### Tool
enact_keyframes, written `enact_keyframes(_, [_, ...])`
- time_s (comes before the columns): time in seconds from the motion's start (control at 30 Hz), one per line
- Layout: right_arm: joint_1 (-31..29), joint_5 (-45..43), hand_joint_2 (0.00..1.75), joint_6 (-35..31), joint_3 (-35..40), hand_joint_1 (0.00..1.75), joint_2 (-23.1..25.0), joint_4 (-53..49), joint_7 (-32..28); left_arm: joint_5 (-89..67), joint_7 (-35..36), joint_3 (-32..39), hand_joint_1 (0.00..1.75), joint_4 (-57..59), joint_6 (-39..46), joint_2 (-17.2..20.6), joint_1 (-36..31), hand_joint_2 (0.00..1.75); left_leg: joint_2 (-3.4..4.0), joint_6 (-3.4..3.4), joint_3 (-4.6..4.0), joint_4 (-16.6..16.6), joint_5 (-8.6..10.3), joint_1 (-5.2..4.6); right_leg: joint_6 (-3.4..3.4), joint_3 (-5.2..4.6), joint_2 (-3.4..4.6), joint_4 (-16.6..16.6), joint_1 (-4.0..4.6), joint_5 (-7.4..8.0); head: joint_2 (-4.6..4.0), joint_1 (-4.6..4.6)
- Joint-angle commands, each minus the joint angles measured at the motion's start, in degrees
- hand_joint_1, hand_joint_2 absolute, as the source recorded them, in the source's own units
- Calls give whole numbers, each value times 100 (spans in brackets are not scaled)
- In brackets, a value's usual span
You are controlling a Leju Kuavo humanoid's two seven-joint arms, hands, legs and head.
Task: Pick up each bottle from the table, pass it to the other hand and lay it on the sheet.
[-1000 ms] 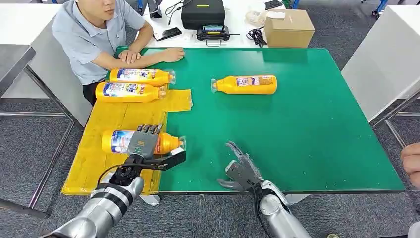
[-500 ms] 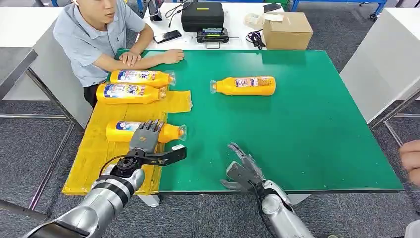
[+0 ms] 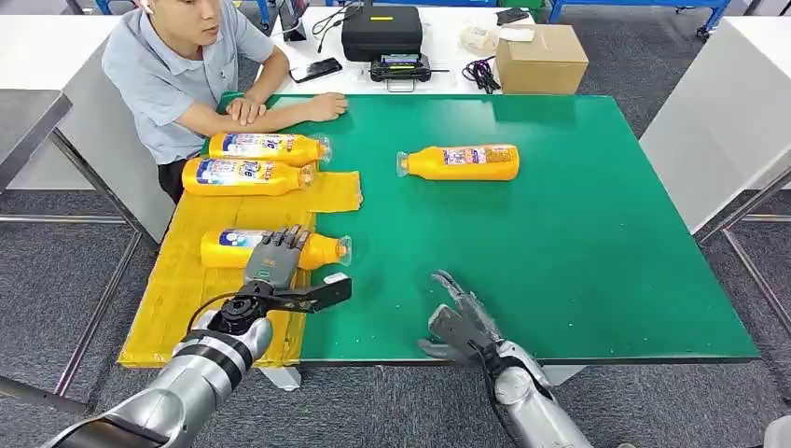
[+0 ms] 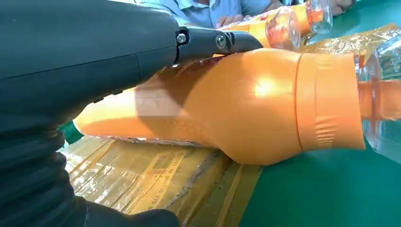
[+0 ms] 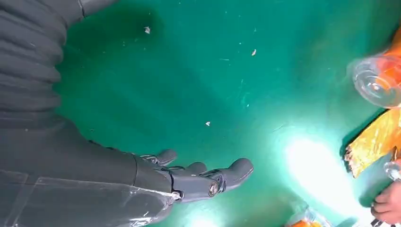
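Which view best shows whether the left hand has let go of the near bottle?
The left wrist view: the near bottle lies on the yellow sheet, with a finger resting along its top. In the head view the left hand covers the bottle's middle, hiding any contact. The right wrist view catches just its clear cap.

I see grey carpet floor (image 3: pixel 56 280) under the green table (image 3: pixel 578 243), white desks (image 3: pixel 718 103) either side (metal legs showing), and a person (image 3: pixel 177 65) seated at the far corner.
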Motion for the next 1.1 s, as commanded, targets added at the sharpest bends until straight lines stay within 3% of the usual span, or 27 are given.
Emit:
enact_keyframes(0.03, [153, 95, 175, -136, -285, 0, -6, 147, -46, -407, -38, -841, 0, -748, 541, 50, 537, 175, 2, -9, 6, -6, -1, 4, -11, 6, -1, -8, 5, 0, 0, 0])
enact_keyframes(0.17, [382, 132, 175, -201, -403, 0, -45, -46, -39, -626, 105, -1236, 0, -1979, 569, 240, 983, 175, 3, -12, -2, -3, -5, 9, -16, 0, 0, -9, 9, -2, 0, 0])
enact_keyframes(0.5, [609, 188, 175, -252, -530, 0, -53, -245, -24, -847, 201, -1426, 0, -3049, 727, 441, 1439, 175, 0, -13, -31, 1, -9, 8, -16, -27, -1, -4, 10, -8, 0, 0])
enact_keyframes(0.73, [727, 236, 175, -254, -592, 0, -59, -363, -13, -847, 220, -1546, 0, -3464, 916, 530, 1595, 175, -3, -8, -41, 0, -5, 3, -10, -38, -1, -4, 5, -5, 0, 0])
enact_keyframes(0.83, [794, -67, 175, -158, -771, 0, 28, -463, -110, -847, 148, -1464, 0, -3786, 1450, 473, 1755, 175, -6, -12, -38, 2, -9, 8, -15, -32, -5, -5, 9, -9, 0, 0])
enact_keyframes(1.1, [800, -75, 175, -152, -767, 0, 28, -503, -108, -847, 146, -1441, 0, -3822, 1437, 456, 1777, 175, -2, -10, -41, 1, -6, 4, -12, -37, 0, -3, 5, -6, 0, 0])
